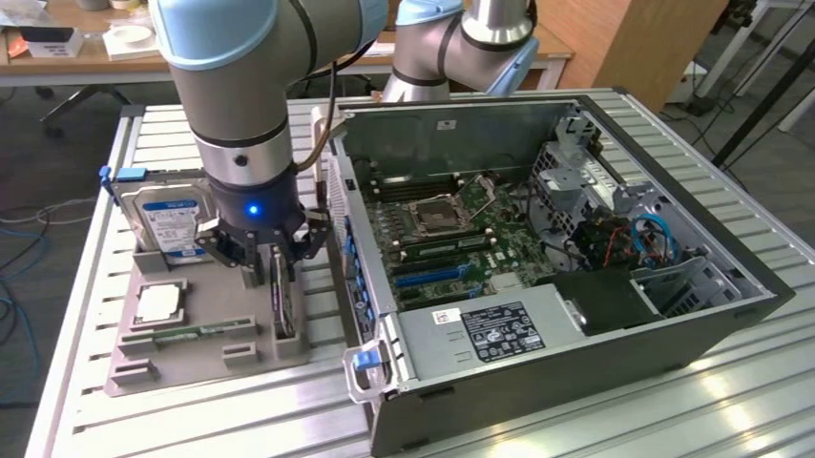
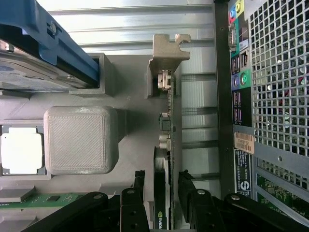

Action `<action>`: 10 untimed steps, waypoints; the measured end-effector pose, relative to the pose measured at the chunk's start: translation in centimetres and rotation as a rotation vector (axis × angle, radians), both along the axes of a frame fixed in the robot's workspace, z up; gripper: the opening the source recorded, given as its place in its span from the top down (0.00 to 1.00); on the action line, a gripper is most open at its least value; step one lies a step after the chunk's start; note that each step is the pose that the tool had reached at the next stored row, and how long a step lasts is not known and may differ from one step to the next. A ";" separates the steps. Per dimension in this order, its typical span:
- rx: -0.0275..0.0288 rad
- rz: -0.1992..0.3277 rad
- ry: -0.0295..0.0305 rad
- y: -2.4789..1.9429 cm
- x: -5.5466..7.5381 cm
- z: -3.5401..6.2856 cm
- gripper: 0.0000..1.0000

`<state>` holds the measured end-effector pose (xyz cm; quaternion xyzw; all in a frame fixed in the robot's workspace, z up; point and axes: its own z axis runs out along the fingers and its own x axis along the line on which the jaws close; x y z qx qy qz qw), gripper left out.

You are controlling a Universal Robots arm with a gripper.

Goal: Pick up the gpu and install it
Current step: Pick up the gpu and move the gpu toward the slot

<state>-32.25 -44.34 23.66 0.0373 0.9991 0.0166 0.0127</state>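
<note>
- The black tool is spread, with one finger on each side of the card.
- The thin green-and-black gpu card stands on edge in the grey moulded holder, beside the open black computer case.

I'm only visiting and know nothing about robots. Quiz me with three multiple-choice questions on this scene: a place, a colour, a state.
1. Where is the gpu? A on the floor; B on edge in the gray holder; C on a shelf.
2. The hard drive has a carrier that is: A red; B yellow; C blue.
3. The end effector is: A open astride the gpu; B shut on the hard drive; C lying flat.
Key: B, it stands in the holder's slot; C, a blue rail shows; A, the fingers flank the gpu with gaps.
</note>
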 end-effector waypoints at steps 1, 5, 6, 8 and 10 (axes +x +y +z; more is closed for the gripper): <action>0.0000 0.000 0.0000 0.00 0.0 0.00 0.59; 0.0000 0.000 0.0000 0.00 0.0 0.00 0.59; 0.0000 0.000 -0.0001 0.00 0.0 0.00 0.59; 0.0000 0.000 -0.0001 0.00 0.0 0.00 0.60; 0.0000 0.000 -0.0001 0.00 0.0 0.00 0.67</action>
